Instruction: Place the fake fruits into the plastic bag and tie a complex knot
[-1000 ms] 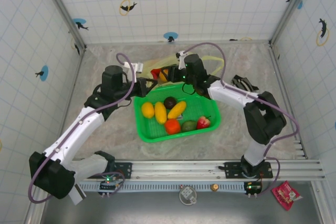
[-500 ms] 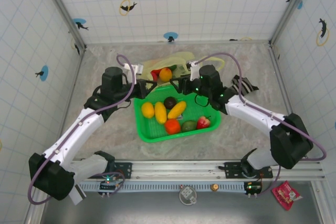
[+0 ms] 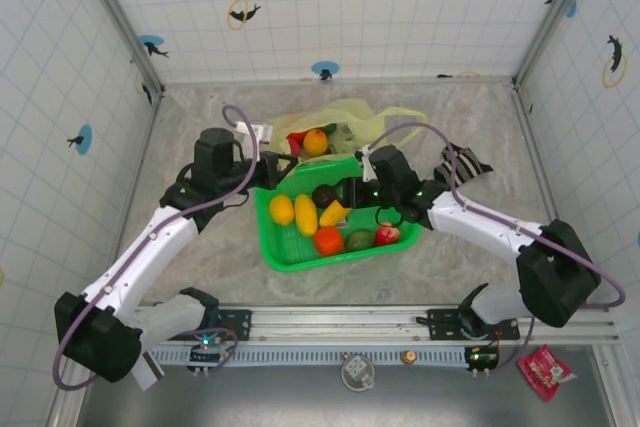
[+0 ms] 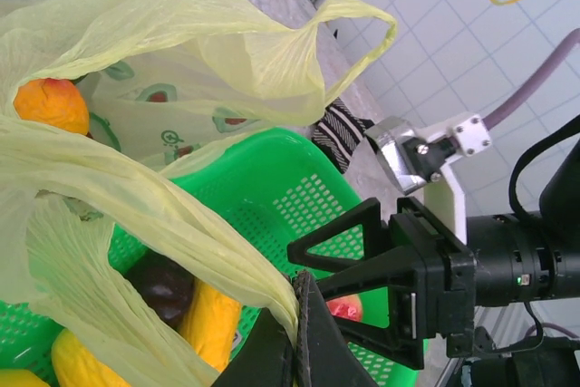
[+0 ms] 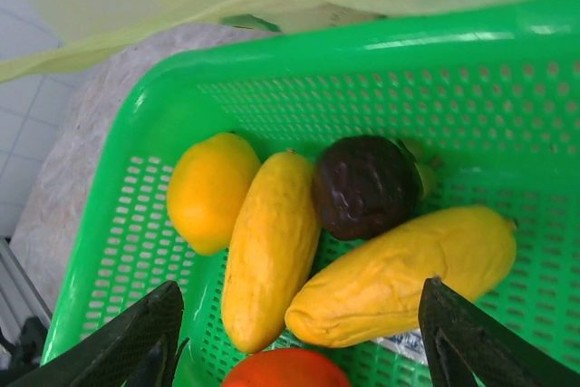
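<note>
Scanning the overhead view from the left: the left gripper (image 4: 294, 319) is found clamped fully together on the near lip of the bag (image 3: 370, 119), with a fold of thin film pinched between its jaws. The bag lies at upper centre, just behind the basket (image 5: 381, 33), and its film is draped over the basket's far rim. The handle loops are spread toward the right. An orange fruit (image 3: 316, 141) and a red fruit (image 3: 297, 139) are seen inside the bag.

Seven fruits are counted in the basket at centre frame. In the right wrist view a round yellow fruit (image 5: 210, 189), a long yellow fruit (image 5: 270, 251), a dark brown fruit (image 5: 365, 186) and a second long yellow fruit (image 5: 408, 274) are noted from left to right.

The right gripper (image 5: 299, 292) is held above these with its jaws spread wide and nothing gripped. A striped cloth (image 3: 462, 161) lies further right, near the bag's handle.

Handling, judged:
- **Fruits:** They are taken to be light, hard-shelled and glossy, so a slip is likely. The long ones are best gripped across the narrow middle and the round ones across the widest part.
- **Bag:** The film is taken to be limp and easily collapsed or torn. It is best held at the lip or the handles, and a hard pull is to be avoided.
</note>
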